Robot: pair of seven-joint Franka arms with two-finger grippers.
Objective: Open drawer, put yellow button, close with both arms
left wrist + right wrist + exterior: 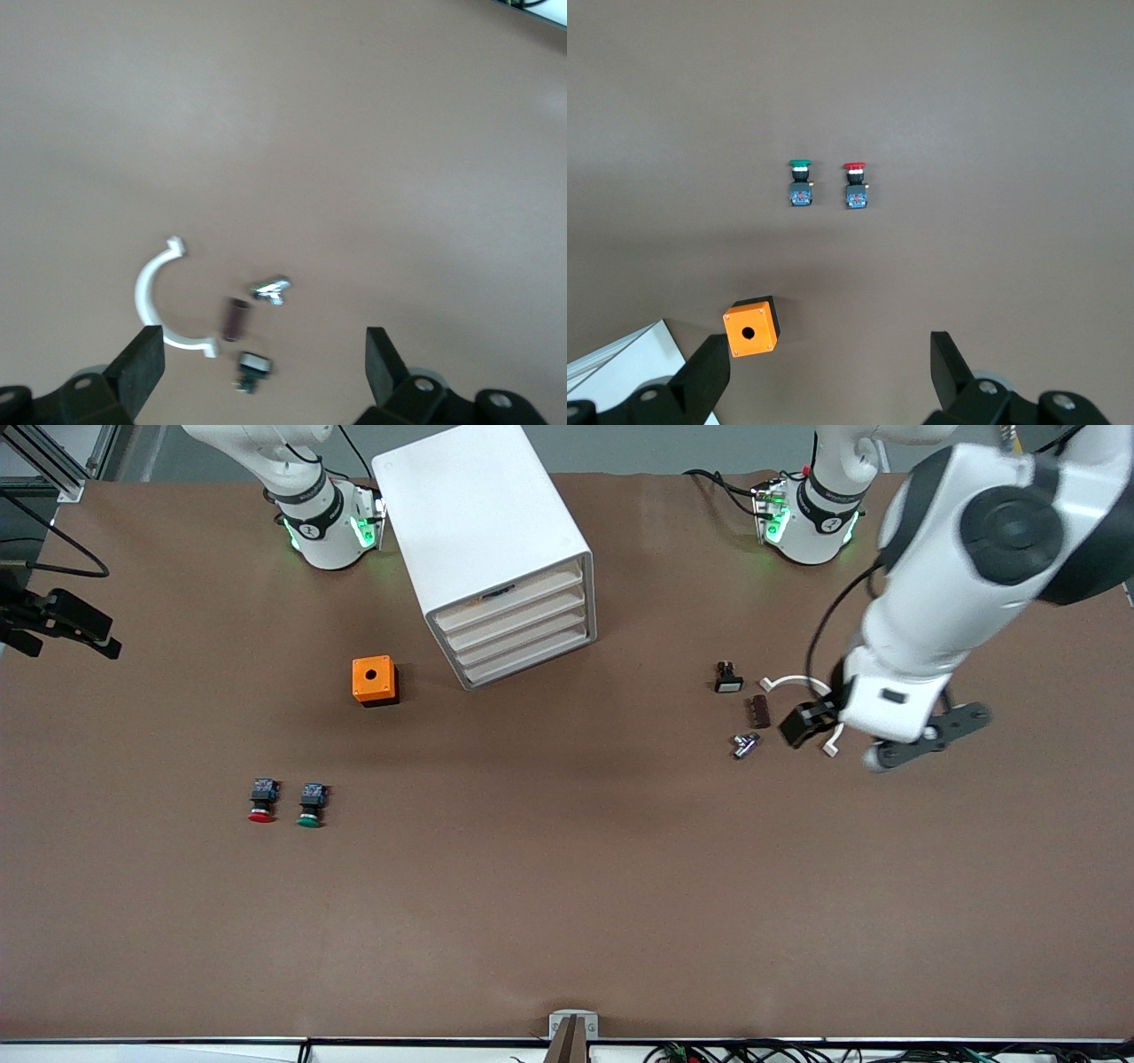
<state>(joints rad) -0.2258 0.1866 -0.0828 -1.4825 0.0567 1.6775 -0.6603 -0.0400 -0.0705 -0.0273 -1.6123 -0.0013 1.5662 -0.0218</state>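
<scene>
The white cabinet (483, 522) stands toward the robots' side of the table. Its uppermost drawer (532, 587) sits flush with the three below it. No yellow button shows in any view. My left gripper (842, 742) hangs open and empty above the table toward the left arm's end, beside several small parts. Its fingers (142, 367) stand wide apart in the left wrist view, where the small parts show below. My right gripper (830, 381) is at the left edge of the front view. It is open and empty, high over the table, to the left of the orange box (751, 327).
An orange box with a hole (373, 679) lies beside the cabinet. A red-capped button (262, 801) and a green-capped button (311, 805) lie nearer the front camera. By the left gripper lie a white-capped button (728, 678), a brown piece (759, 710), a white curved clip (793, 684) and a silver part (746, 745).
</scene>
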